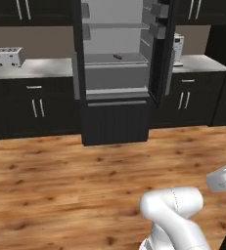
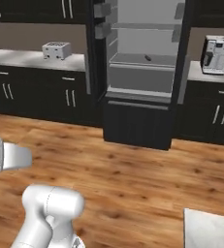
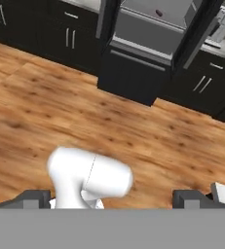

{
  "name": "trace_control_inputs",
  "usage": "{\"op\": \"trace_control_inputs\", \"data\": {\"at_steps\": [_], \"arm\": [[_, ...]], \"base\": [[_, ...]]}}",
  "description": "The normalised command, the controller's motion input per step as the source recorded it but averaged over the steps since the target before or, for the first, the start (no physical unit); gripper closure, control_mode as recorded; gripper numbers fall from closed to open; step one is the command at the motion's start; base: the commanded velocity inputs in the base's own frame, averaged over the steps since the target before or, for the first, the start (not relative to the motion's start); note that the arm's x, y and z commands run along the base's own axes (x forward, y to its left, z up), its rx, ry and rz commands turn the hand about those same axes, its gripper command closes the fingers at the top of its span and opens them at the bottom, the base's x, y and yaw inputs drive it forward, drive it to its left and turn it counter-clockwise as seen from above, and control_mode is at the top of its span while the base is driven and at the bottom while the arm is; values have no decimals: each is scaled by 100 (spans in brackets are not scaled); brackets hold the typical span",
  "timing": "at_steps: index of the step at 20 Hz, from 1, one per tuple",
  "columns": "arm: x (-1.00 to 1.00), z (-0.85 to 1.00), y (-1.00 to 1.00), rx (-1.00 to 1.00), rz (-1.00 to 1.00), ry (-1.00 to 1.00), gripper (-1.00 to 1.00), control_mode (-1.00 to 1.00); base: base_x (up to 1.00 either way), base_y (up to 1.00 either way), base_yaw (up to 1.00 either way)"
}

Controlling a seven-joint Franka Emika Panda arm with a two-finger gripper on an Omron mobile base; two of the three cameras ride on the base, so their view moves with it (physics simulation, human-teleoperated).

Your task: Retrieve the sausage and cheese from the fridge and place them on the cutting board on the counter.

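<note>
Closest to me, the gripper [image 3: 112, 198] is hanging back over the wood floor [image 1: 60, 171], well away from everything, with its two dark tips sitting far apart at the bottom of the hand view, so the jaws are spread wide and there's nothing between them. Nothing picked up yet.

Further out, the fridge [image 1: 115, 122] stands with its upper doors swung open, light grey shelves showing. On the lowest shelf there's one small dark reddish thing, which I'm reading as the sausage [image 1: 117, 56] (it's tiny from here, so that's a judgement call). I can't make out the cheese from this range, could be too small or tucked out of sight. Behind on either side are the counter [image 1: 31, 68] runs, with a toaster [image 1: 7, 56] on the left stretch and a coffee machine [image 2: 214, 54] on the right one. A bit of pale marble corner pokes into the lower right of the right base view; can't say if the cutting board is over there.

So I'd call this the approach step, very early. Next I need to drive the base up to the fridge and reach in at shelf height, staying clear of the open doors, with the fingers lined up across the sausage rather than along it.
</note>
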Motion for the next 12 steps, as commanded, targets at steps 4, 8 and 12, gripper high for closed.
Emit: {"op": "trace_control_inputs", "data": {"at_steps": [4, 8, 12], "arm": [[0, 0, 0, 0, 0, 0, -100, 100], [0, 0, 0, 0, 0, 0, -100, 100], [0, 0, 0, 0, 0, 0, -100, 100]], "base": [[100, -36, 0], [100, -49, 0], [100, -59, 0]]}}
